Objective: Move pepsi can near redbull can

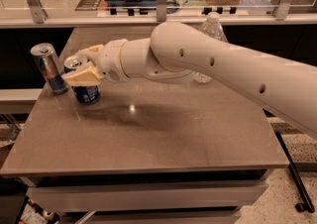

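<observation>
The pepsi can (87, 93) is a wide blue can with a silver top, upright at the left of the brown table (163, 134). The redbull can (48, 68) is a slim silver and blue can, upright just left of it, a small gap apart. My gripper (83, 67) reaches in from the right on a white arm, and its cream fingers (84, 76) are shut around the upper part of the pepsi can, hiding much of its top half.
A clear plastic water bottle (212, 28) stands behind the arm at the table's back right. A glass-railed counter (158, 12) with boxes runs behind the table. The table's left edge lies close to the redbull can.
</observation>
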`<state>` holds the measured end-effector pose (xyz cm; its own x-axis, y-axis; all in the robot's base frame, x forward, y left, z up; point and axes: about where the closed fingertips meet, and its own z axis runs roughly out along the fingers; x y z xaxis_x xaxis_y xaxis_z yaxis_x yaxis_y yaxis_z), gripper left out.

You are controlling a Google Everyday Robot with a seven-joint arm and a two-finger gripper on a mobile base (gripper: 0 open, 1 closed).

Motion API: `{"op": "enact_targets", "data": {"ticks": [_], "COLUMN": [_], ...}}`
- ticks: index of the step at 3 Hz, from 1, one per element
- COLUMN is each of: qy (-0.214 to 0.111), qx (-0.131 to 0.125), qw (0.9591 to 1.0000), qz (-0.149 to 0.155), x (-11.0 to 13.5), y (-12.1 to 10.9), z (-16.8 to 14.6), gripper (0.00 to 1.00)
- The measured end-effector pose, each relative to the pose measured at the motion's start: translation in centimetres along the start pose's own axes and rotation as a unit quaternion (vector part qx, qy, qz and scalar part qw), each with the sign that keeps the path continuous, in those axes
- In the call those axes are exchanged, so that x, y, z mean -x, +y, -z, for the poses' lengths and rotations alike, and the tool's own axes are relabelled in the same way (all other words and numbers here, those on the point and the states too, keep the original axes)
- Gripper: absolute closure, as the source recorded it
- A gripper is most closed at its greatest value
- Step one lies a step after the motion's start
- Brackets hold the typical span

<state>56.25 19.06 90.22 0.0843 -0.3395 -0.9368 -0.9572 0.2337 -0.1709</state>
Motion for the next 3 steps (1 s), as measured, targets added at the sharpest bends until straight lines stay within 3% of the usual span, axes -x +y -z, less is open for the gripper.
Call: {"op": "enact_targets", "data": {"ticks": [1, 3], "qy": [0.000, -0.001], "qx": [0.000, 0.003], "qw": [1.0000, 1.0000], "qz": [0.000, 0.003], "x": [0.01, 0.32], "y": [0.01, 0.35], "z": [0.00, -0.25], "gripper": [0.84, 0.36]}}
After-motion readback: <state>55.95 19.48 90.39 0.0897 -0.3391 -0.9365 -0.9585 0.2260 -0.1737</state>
